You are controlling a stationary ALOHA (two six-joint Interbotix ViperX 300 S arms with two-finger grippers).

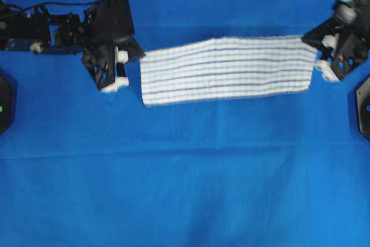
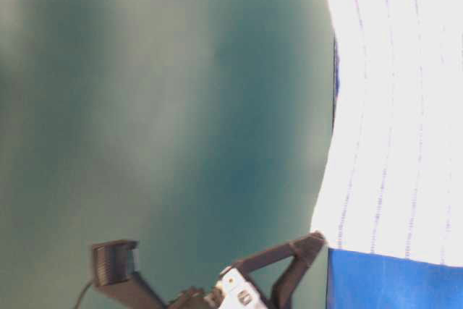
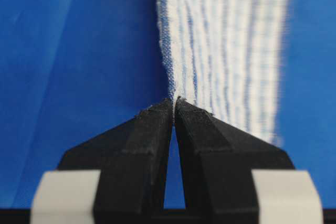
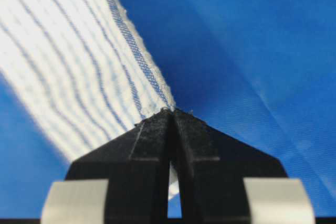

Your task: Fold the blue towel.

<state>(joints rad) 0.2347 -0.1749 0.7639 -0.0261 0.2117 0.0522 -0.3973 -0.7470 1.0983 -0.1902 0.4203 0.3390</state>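
The blue towel (image 1: pixel 225 70), white with thin blue stripes, hangs stretched as a long band between my two grippers, above the table. My left gripper (image 1: pixel 140 54) is shut on its far left corner. In the left wrist view the tips (image 3: pixel 174 100) pinch the towel's edge (image 3: pixel 226 40). My right gripper (image 1: pixel 309 40) is shut on the far right corner. The right wrist view shows the tips (image 4: pixel 172 111) closed on the hem of the towel (image 4: pixel 68 61). The table-level view shows the towel (image 2: pixel 398 106) as a bright sheet with a black finger (image 2: pixel 293 255) at its corner.
A plain blue table cloth (image 1: pixel 185 189) covers the whole table, with soft creases toward the front. Black fixtures sit at the left edge (image 1: pixel 4 99) and the right edge (image 1: pixel 364 105). Cables trail behind the left arm (image 1: pixel 34 10).
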